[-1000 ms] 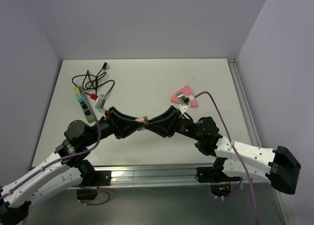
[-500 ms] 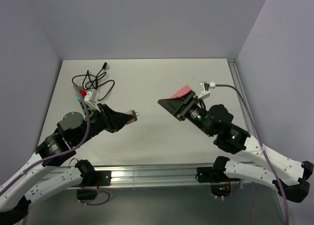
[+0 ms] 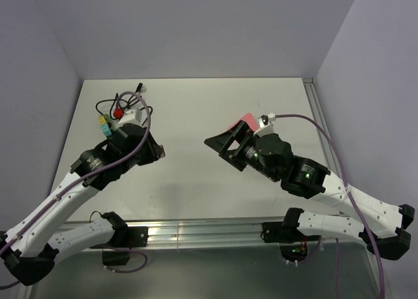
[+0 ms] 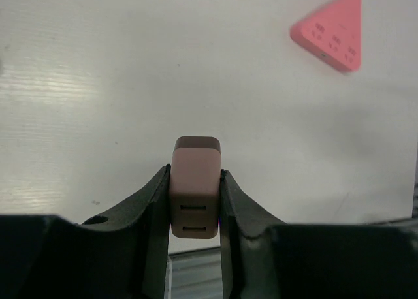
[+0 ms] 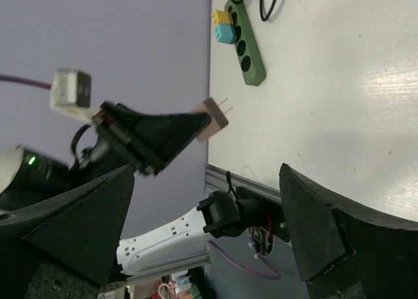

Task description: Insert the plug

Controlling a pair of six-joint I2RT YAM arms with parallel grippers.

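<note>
**Colours around your two grippers**

Your left gripper (image 4: pixel 194 173) is black, and the plug (image 4: pixel 194 158) between its jaws is a dusty brownish pink with two darker slots. Ahead and to its right you see a brighter coral-pink triangular socket block (image 4: pixel 330 31) on the white table (image 4: pixel 98 64). Beyond your black right gripper (image 5: pixel 208 172) lies a green power strip (image 5: pixel 248 47) carrying one yellow block (image 5: pixel 223 16) and one teal block (image 5: pixel 225 32), with a black cable (image 5: pixel 263 2) and a lilac wall (image 5: pixel 130 25).
</note>
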